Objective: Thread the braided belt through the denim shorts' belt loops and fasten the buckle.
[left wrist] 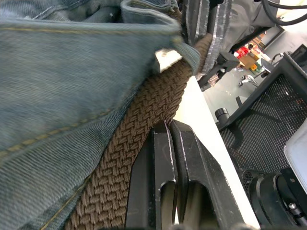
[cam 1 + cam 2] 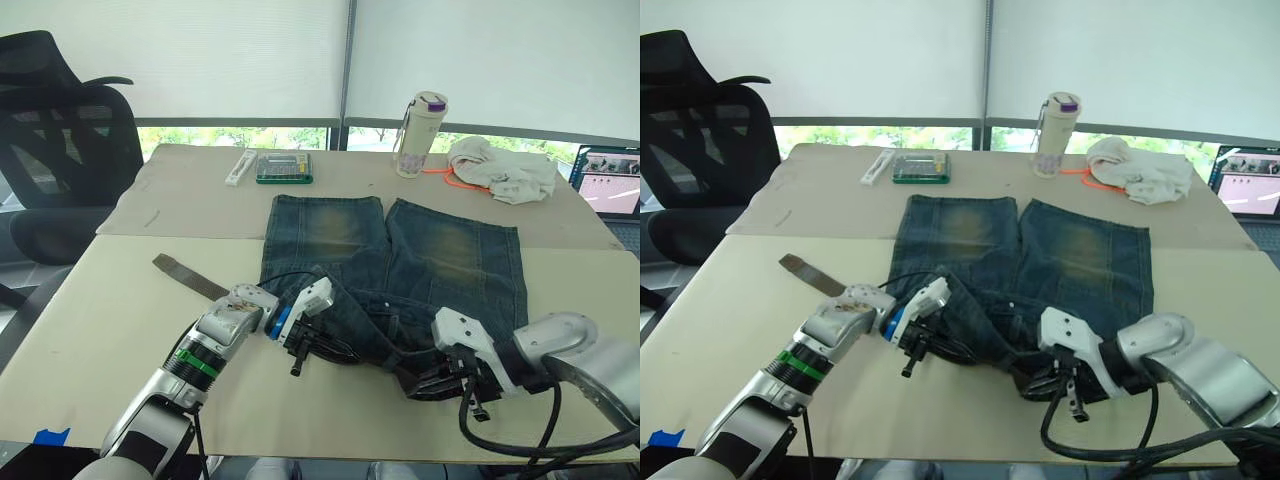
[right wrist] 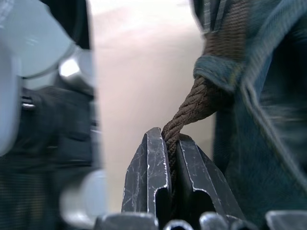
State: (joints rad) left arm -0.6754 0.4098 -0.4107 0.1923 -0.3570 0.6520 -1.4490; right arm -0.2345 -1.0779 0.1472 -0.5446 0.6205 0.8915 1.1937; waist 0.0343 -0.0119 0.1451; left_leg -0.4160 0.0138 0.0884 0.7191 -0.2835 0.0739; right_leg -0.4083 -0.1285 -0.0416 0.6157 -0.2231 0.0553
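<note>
Denim shorts (image 2: 400,250) are spread flat on the beige table (image 2: 100,330), legs pointing toward the window and the waistband bunched up at the near edge between the two arms. That's the biggest thing on the table by far.

Next down, the braided belt (image 1: 144,120): dark brown weave, running along under the folded waistband. One end (image 2: 190,277) sticks out flat on the table to the left of the shorts, past the left arm. In the left wrist view the strap passes under a denim belt loop (image 1: 184,50). In the right wrist view it comes out of another belt loop (image 3: 216,72), twisted thin like a rope.

Left gripper (image 1: 170,139) sits at the left end of the waistband with its two black fingers pressed together, tips right against the edge of the belt. Can't really tell if any strap is pinched between them or they're just touching it.

Right gripper (image 3: 168,143) is at the right end of the waistband, fingers clamped on the twisted bit of belt just below that loop.

Further back on the table: an off-white cloth bundle (image 2: 500,170), a tall bottle with a purple cap (image 2: 420,135) and a green case (image 2: 284,167) beside a small white object (image 2: 238,167). Black office chair (image 2: 60,140) off to the left.
</note>
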